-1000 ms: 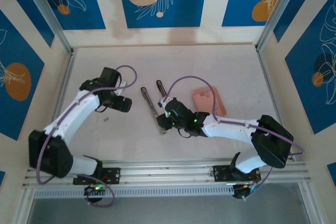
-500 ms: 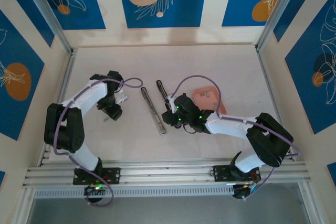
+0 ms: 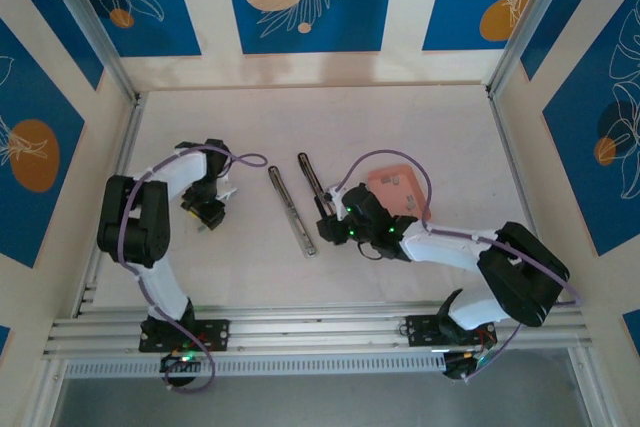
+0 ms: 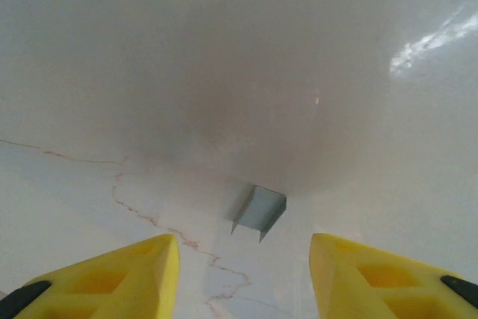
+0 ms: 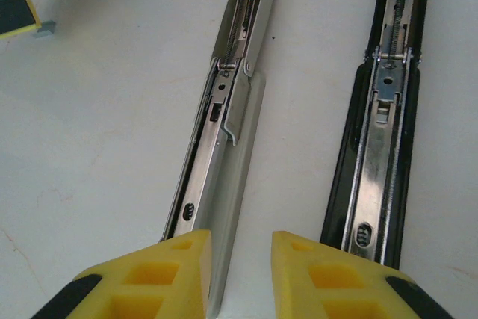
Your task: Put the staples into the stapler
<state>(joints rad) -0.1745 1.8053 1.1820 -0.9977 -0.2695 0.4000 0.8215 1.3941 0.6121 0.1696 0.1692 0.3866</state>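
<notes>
A short grey strip of staples (image 4: 259, 209) lies loose on the white table, just ahead of my left gripper (image 4: 244, 248) and centred between its yellow fingers (image 4: 112, 282). That gripper is open and touches nothing; from above it (image 3: 207, 213) hovers at the table's left. Two long staplers lie side by side: a silver-grey one (image 5: 224, 132) and a black one (image 5: 377, 147), each with a spring. My right gripper (image 5: 240, 240) sits low over their near ends, jaws a narrow gap apart over bare table, the left finger over the grey stapler's edge. More staples (image 3: 392, 181) rest in the pink tray (image 3: 412, 203).
The two staplers lie between both grippers in the overhead view. The pink tray sits right behind my right arm. Metal rails (image 3: 110, 197) and raised walls border the table. The left gripper's fingertip (image 5: 16, 5) and the loose strip (image 5: 46, 29) appear top left in the right wrist view.
My left gripper has swung left and down over the loose staple strip, and its jaws have narrowed. The right gripper has shifted slightly right along the staplers.
</notes>
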